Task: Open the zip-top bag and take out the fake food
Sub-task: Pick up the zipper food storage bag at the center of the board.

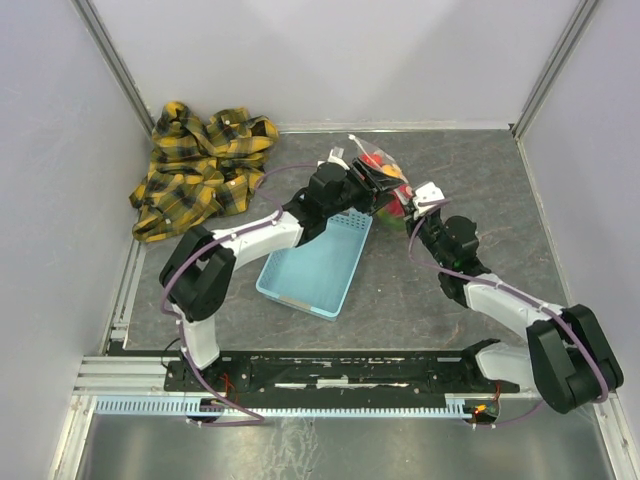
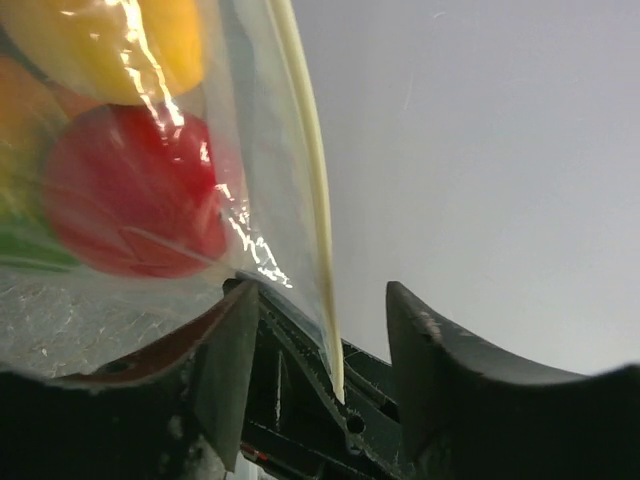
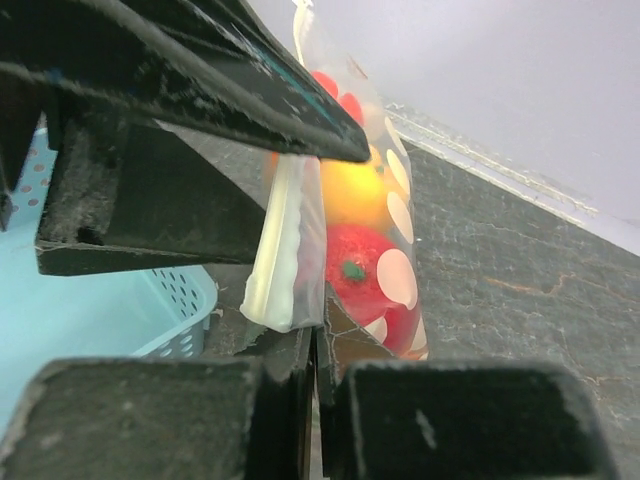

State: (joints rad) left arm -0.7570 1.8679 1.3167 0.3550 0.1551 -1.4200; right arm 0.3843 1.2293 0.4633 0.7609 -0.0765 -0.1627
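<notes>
The zip-top bag is a clear pouch with white dots, held up off the table behind the basket. Fake food fills it: a red fruit under a yellow one, and a red fruit with a green stem dot. My left gripper is open, and the bag's white zip strip hangs loose between its fingers. My right gripper is shut, its pads pinching the bag's lower edge just beside the end of the zip strip. Seen from above, the left gripper and right gripper meet at the bag.
A light blue slotted basket lies on the table under the left forearm, its corner close to my right fingers. A yellow plaid cloth is heaped in the back left corner. Walls enclose the table on three sides.
</notes>
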